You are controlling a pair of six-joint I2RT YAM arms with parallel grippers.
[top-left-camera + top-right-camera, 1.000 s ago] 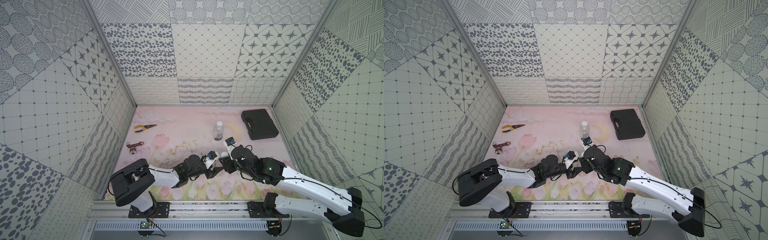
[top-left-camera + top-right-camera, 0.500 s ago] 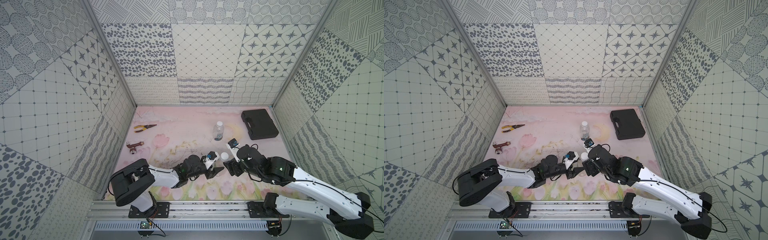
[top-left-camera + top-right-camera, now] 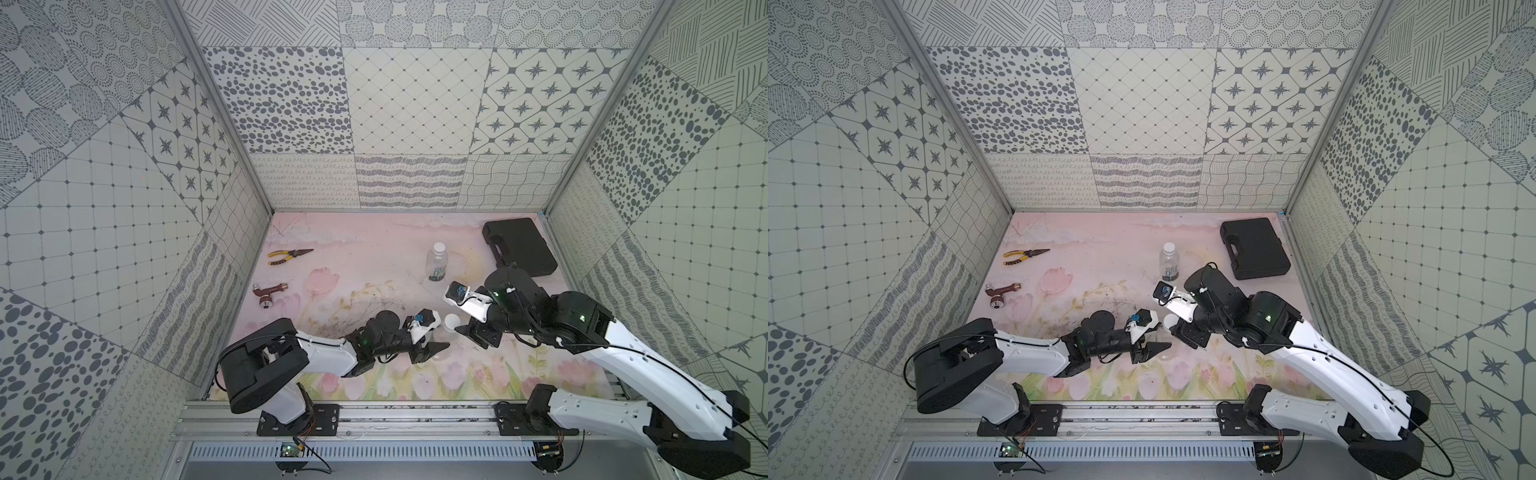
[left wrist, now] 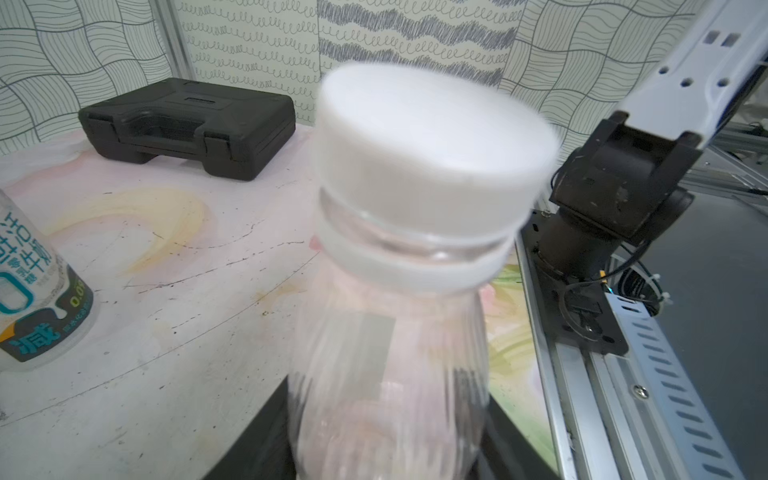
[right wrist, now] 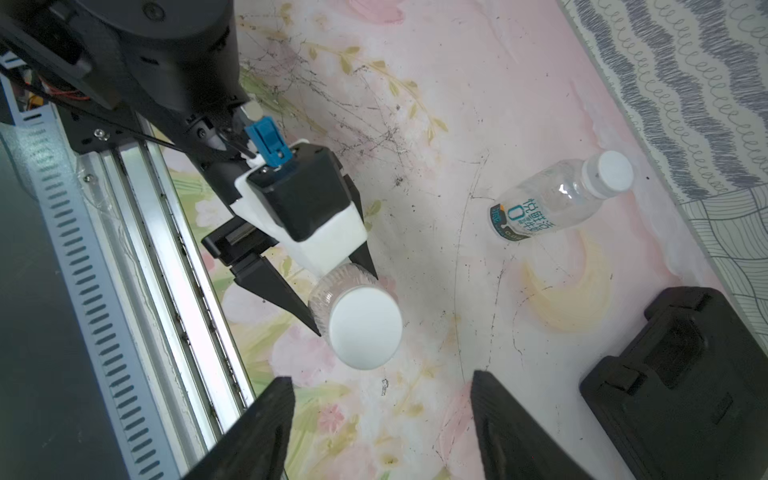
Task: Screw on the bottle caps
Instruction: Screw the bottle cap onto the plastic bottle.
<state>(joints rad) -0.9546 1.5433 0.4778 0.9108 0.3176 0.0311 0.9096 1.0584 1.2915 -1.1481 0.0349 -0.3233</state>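
Observation:
My left gripper [image 3: 434,348] is shut on the body of a clear ribbed bottle [image 4: 390,374] standing near the front middle of the mat. A white bottle cap [image 5: 365,328] sits on its neck, also seen in both top views [image 3: 451,322] [image 3: 1170,322]. My right gripper [image 5: 380,380] is open and empty. It hangs just right of that cap, apart from it, with the fingers [image 5: 274,419] spread wide. A shorter bottle [image 3: 437,262] with a blue-white label stands further back, wearing its own white cap [image 5: 614,170].
A black case [image 3: 519,247] lies at the back right, close behind my right arm. Yellow-handled pliers [image 3: 289,255] and a reddish-brown tool [image 3: 268,293] lie at the left. A metal rail [image 3: 374,419] runs along the front edge.
My right gripper has opened off the cap and drawn back to the right. The cap stays on the bottle, and the left gripper keeps its hold in place.

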